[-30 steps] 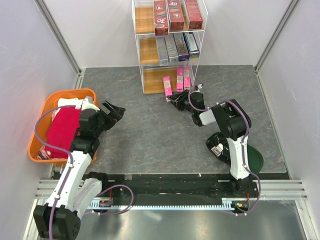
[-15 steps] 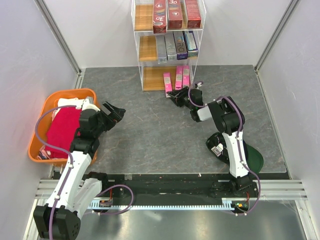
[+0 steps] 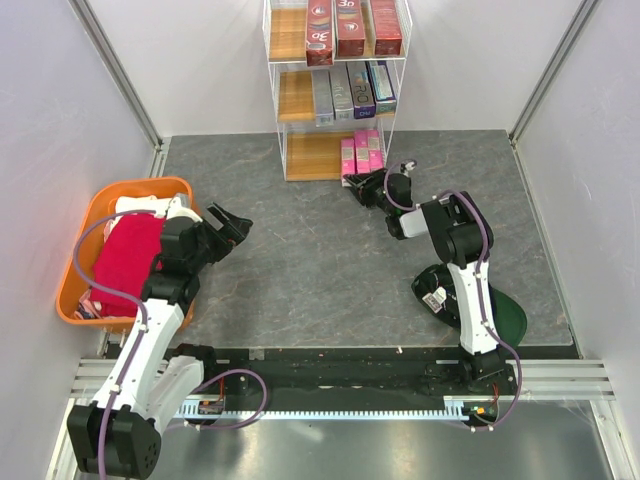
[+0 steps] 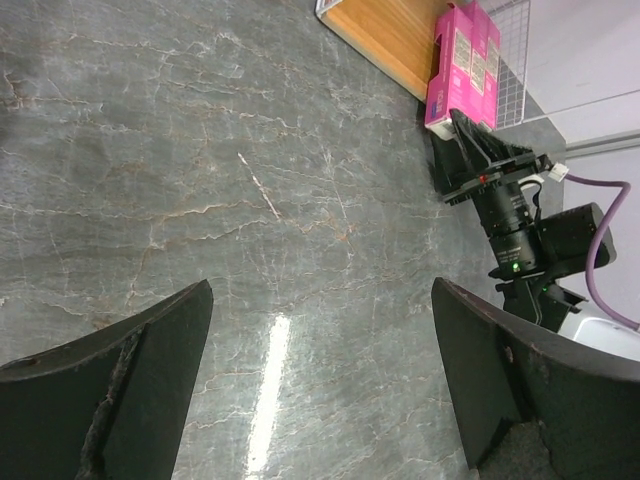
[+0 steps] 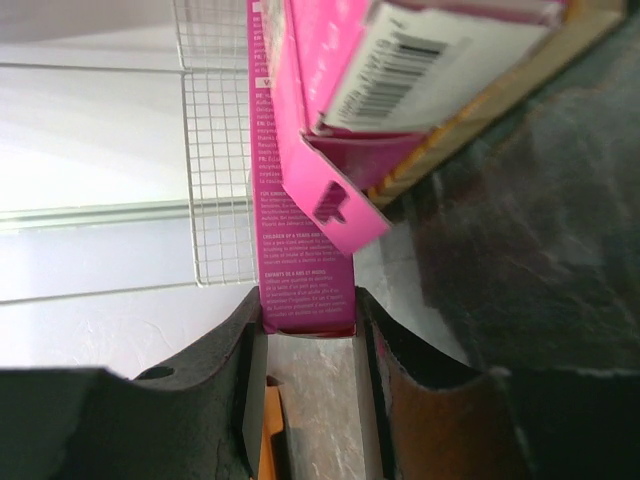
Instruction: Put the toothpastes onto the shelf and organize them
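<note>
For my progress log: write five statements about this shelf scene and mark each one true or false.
1. The red toothpaste boxes sit on the top tier of the shelf. True.
2. The left gripper holds a box. False: it is open and empty.
3. The right gripper has its fingers on either side of a pink box. True.
4. The three pink ones are on the middle tier. False: the pink boxes are at the bottom tier.
5. The orange tub holds a red cloth. True.

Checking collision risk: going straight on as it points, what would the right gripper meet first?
Probably the shelf: the right gripper holds a pink box at its bottom tier's edge, beside other pink boxes. Depth unclear.
</note>
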### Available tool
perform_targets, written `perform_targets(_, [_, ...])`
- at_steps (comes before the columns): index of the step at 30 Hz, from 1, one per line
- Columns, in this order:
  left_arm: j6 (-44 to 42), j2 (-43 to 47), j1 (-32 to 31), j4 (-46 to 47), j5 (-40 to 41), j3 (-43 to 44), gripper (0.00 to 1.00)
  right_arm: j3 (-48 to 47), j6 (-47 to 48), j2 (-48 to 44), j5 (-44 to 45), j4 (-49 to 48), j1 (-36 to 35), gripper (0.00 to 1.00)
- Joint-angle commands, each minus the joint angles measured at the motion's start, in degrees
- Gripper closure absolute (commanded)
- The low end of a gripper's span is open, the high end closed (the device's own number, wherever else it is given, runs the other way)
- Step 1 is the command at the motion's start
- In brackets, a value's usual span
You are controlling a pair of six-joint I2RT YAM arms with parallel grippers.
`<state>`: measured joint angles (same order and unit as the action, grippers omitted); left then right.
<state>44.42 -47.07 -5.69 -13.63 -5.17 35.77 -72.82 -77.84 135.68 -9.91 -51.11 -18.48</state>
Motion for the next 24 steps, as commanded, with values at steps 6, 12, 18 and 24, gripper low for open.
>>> perform_targets(6, [-2.24,0.93,0.16,0.88,-1.16,0.44,0.03,-8.30,-4.77,4.15,3.23,-1.01,0.02,0.89])
perform_targets(12, [-2.15,0.58,0.16,1.06,-1.51,0.09,0.04,-11.37,-4.69,5.03,4.55,5.57,0.11,0.87])
perform_targets(18, [-2.58,1.01,0.16,0.97,-2.30,-0.08,0.03,-12.18,-3.90,5.48,3.68,9.88,0.11,0.72])
perform_targets(24, [-3.47,2.24,0.16,0.27,-3.36,-0.35,0.01,-7.88,0.40,0.66,1.30,15.06,0.37,0.02])
